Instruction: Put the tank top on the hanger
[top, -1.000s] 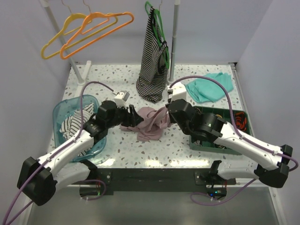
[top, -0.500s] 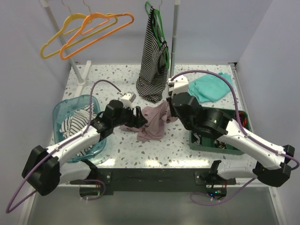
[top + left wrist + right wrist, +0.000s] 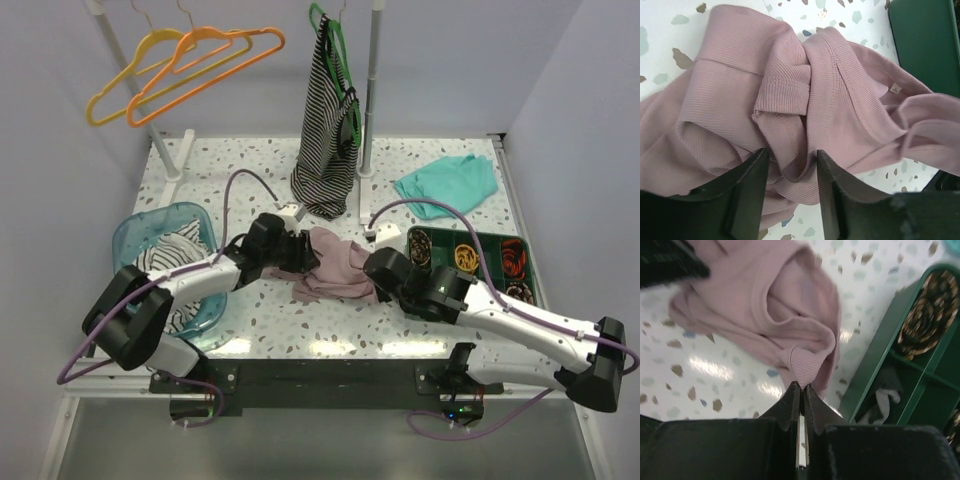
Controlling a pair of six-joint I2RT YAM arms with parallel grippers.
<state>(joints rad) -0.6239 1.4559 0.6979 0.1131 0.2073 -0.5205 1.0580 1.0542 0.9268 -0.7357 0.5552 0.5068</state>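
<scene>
Tank top (image 3: 335,268) is lying crumpled at mid-surface, slightly toward 6 o'clock, its right end held up off the speckled surface (image 3: 430,150) by the right fingers. Its 3 o'clock edge is just beside the green tray (image 3: 470,243). Its 12 o'clock edge is lying near the hem of the striped top (image 3: 328,130), which is hanging from the green hanger (image 3: 325,25). The blue basin (image 3: 150,235) is sitting at 9 o'clock, with the left arm (image 3: 190,285) filling the gap between. Bare surface is showing at 6 o'clock down to the near edge, and at 10–11 o'clock below the rail. The teal cloth (image 3: 448,185) is lying at 1–2 o'clock, well apart from the top.

The hanger (image 3: 200,55), orange, is hanging tilted on the rail at 11 o'clock beside the yellow hanger (image 3: 115,95), well apart from the top.

The left arm is stretching low from 8 o'clock across the basin rim, wrist aiming toward 3 o'clock. The left fingers (image 3: 747,190) are standing apart, straddling a raised fold of the top; whether they are squeezing it can't be told.

The right arm (image 3: 520,320) is lying low from 4 o'clock along the tray's near side, wrist aiming toward 10 o'clock. The right fingers (image 3: 791,407) are pressing together, pinching a ribbed hem fold at the tips.
</scene>
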